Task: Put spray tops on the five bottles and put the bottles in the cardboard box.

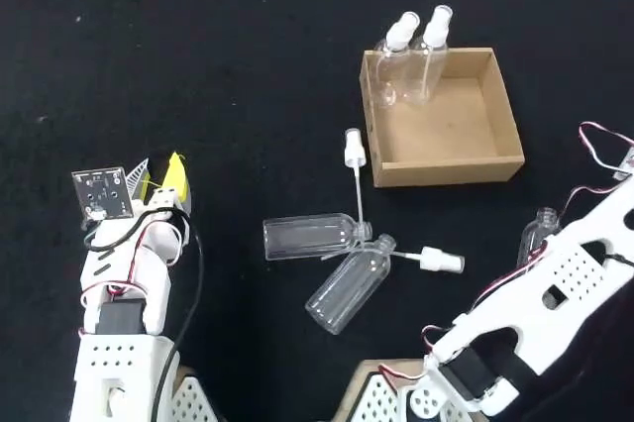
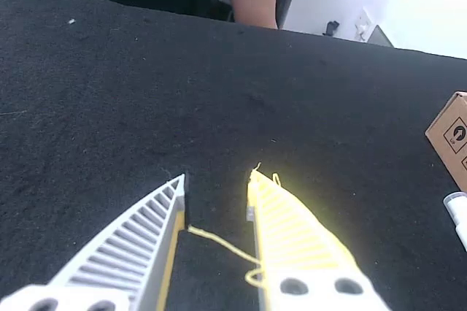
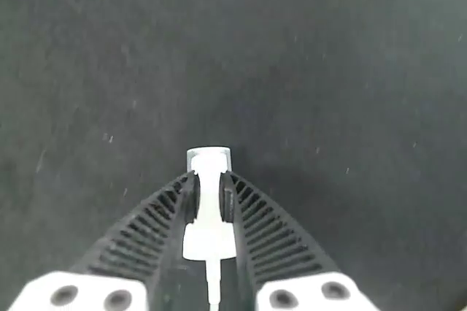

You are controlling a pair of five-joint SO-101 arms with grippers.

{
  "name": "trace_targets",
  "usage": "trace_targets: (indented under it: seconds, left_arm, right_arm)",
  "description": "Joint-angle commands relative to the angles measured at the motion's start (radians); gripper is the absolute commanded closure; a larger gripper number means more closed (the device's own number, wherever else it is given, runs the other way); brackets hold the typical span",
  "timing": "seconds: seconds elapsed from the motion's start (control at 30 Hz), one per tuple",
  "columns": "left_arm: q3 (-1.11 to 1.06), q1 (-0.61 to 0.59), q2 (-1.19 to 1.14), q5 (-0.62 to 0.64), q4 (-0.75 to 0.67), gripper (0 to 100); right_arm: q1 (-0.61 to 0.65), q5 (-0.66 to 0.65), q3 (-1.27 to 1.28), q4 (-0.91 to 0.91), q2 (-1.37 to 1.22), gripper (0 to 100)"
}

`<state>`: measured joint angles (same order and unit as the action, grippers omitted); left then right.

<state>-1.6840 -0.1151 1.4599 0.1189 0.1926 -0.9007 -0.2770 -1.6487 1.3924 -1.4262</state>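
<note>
Two clear bottles with white spray tops (image 1: pixel 416 36) lean in the far left corner of the cardboard box (image 1: pixel 505 110). Two open bottles lie on the black table: one (image 1: pixel 309 236) on its side, the other (image 1: pixel 349 285) slanting beside it. A third open bottle (image 1: pixel 538 234) stands upright next to the right arm. Loose spray tops lie at the box's near left corner (image 1: pixel 354 150) and by the lying bottles (image 1: pixel 441 262). My left gripper (image 2: pixel 217 179) is open over bare table at the left (image 1: pixel 158 172). My right gripper (image 3: pixel 209 193) is shut on a white spray top (image 3: pixel 209 159).
The right arm (image 1: pixel 555 293) stretches across the near right corner of the table, toward its right edge. The box's corner (image 2: pixel 452 139) and a white spray top (image 2: pixel 458 216) show far to the side in the left wrist view.
</note>
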Motion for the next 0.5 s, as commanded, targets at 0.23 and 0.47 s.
trace_targets:
  seconds: [0.23,0.47]
  left_arm:
    - [-0.024,-0.001,0.012,0.006,0.0,86]
    - [-0.024,-0.007,0.012,0.006,-0.002,86]
  right_arm:
    - [0.044,0.003,-0.018,0.219,0.154,77.7]
    - [0.037,-0.002,-0.013,0.146,0.104,83.1]
